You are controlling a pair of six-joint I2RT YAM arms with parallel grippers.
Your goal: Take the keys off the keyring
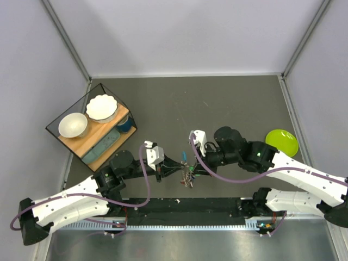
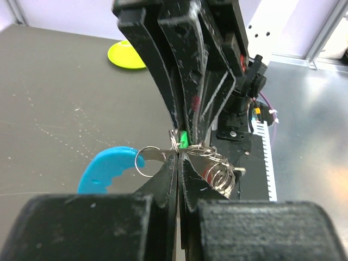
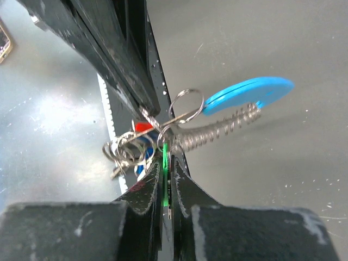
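Observation:
The keys [image 1: 188, 179] hang in a bunch between my two grippers, near the table's front edge. My left gripper [image 2: 178, 156] is shut on the thin wire of the keyring [image 2: 145, 161], where a cyan tag [image 2: 105, 169] hangs to the left. Loose silver rings [image 2: 220, 174] and a red key head dangle to the right. My right gripper [image 3: 166, 151] is shut on the green key [image 3: 165, 175]. Just above it are the small keyring loop [image 3: 186, 106], a coiled spring [image 3: 217, 130], the cyan tag [image 3: 250, 92] and red and blue key heads [image 3: 142, 127]. The two fingertips nearly touch.
A black-framed box [image 1: 89, 128] at the left back holds two white bowls, a blue cup and a wooden board. A lime-green plate [image 1: 281, 142] lies at the right. A black strip [image 1: 185, 206] runs along the near edge under the bunch. Purple cables [image 1: 228, 176] loop off both wrists.

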